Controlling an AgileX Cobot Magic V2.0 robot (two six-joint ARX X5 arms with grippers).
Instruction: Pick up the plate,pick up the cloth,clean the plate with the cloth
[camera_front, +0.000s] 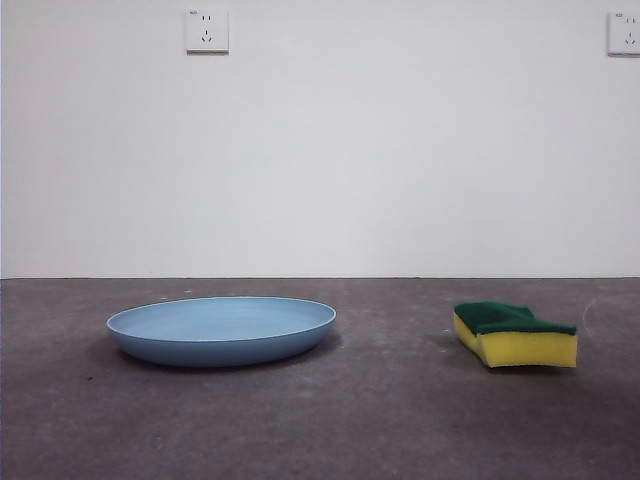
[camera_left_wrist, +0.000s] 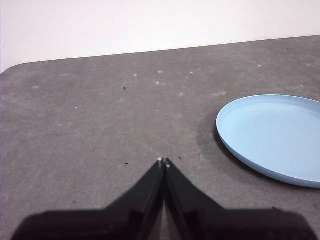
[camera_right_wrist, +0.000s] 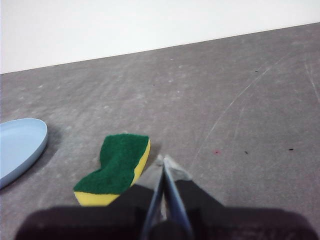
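Above table, both jaws closed, holding nothing

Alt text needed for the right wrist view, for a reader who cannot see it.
The right gripper, black jaws shut, hangs over a grey table beside a wavy-sided yellow foam sponge lying green scouring layer up. The rim of a shallow, round light-blue plate shows at the picture's edge, apart from the sponge.

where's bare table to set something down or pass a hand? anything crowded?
Bare table between the plate and the cloth, in front of both, and behind them up to the wall. More beside the plate near the shut left gripper. Nothing crowded: the shut right gripper hangs well clear of the cloth.
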